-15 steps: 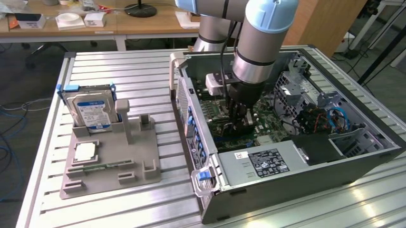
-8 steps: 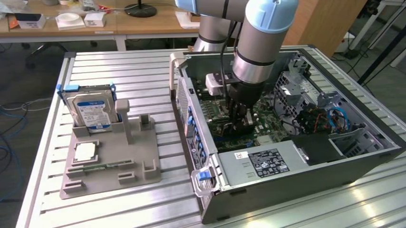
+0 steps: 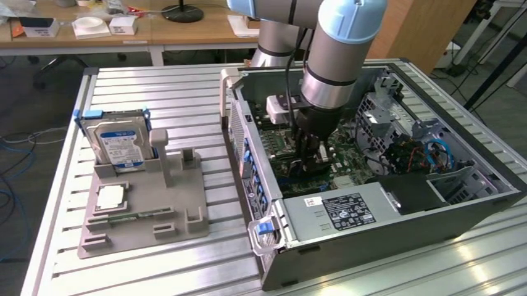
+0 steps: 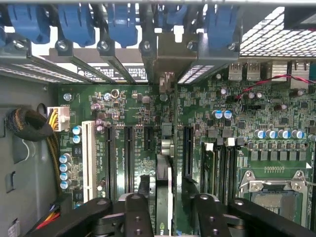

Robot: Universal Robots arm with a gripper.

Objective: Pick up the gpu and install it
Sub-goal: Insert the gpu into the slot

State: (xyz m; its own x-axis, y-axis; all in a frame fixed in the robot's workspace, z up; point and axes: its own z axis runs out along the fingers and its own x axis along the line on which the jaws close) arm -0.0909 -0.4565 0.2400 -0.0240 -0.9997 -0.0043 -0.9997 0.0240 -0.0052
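The gpu (image 4: 165, 170) stands on edge in a black motherboard slot. It shows as a thin dark card running up to its silver bracket (image 4: 167, 54) at the case's rear wall. My gripper (image 4: 167, 184) straddles the card, and its black fingers (image 4: 144, 185) stand slightly off both faces, so it is open. In the exterior view the gripper (image 3: 313, 161) reaches down into the open computer case (image 3: 461, 203), low over the green motherboard (image 3: 284, 145).
A grey holder (image 3: 144, 197) on the exterior view's left carries a blue-labelled hard drive (image 3: 120, 139), a chip (image 3: 110, 197) and a RAM stick (image 3: 132, 217). Inside the case are the power supply (image 3: 342, 209), cables (image 3: 432, 154), a white slot (image 4: 89, 158) and the CPU socket (image 4: 269, 190).
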